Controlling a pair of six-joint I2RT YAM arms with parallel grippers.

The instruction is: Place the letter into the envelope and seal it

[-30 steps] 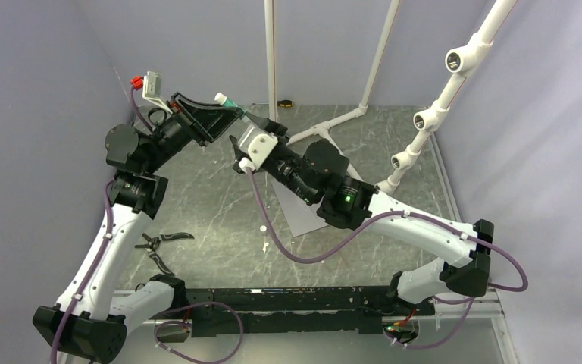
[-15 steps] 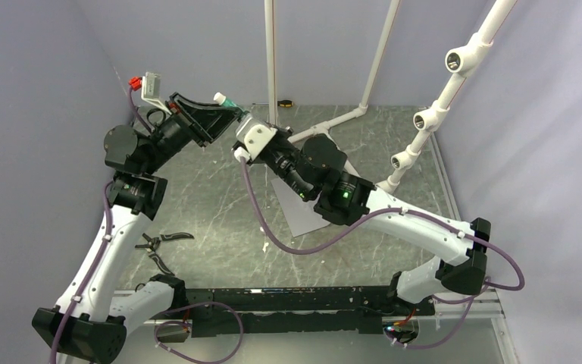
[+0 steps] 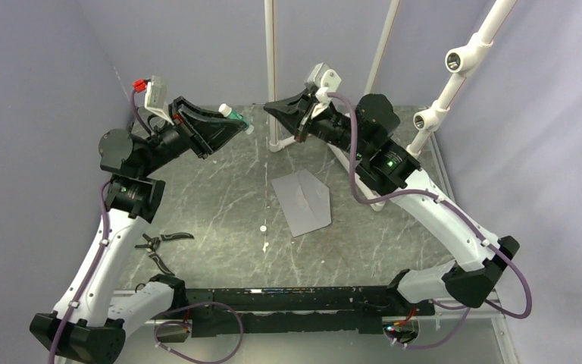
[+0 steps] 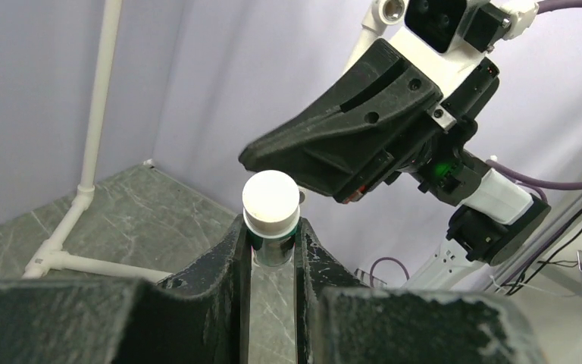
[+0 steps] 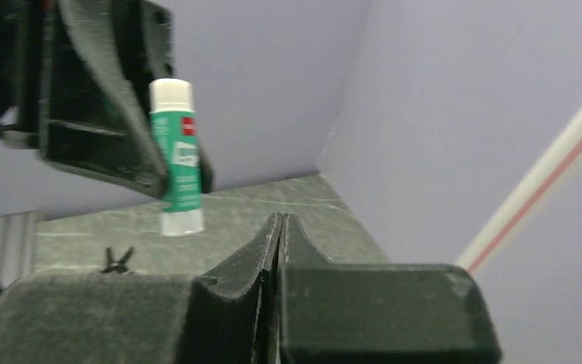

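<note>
Left gripper [image 3: 236,123] is raised above the far left part of the table [image 3: 220,205], jaws clamped on a glue stick [image 3: 233,114] with a green body and a white cap. In the left wrist view the 2 fingers [image 4: 236,250] press the stick's sides just below the cap [image 4: 270,199], cap end pointing back toward the wrist camera. Right wrist view shows the same glue stick [image 5: 176,155] upright between the left gripper's black fingers, white at both ends, green label with a small red mark. Right gripper [image 3: 268,108] is also raised, over the far middle of the table, tip pointing toward the left gripper, near it but apart. Its jaws are together with nothing between them; the right wrist view shows the 2 fingers [image 5: 261,250] meeting along 1 seam. Envelope [image 3: 301,202] lies flat on the table near the centre, grey, below and between the 2 grippers, touched by neither, with a faint crease across its middle. Letter: cannot be told apart from the envelope, and whether it lies inside cannot be told. White pipe frame [image 3: 273,76] stands at the far edge. Small black hand tool [image 3: 161,241] lies near the left arm, well apart from the envelope. 2 small white bits [image 3: 262,228] lie on the table just left of the envelope
</note>
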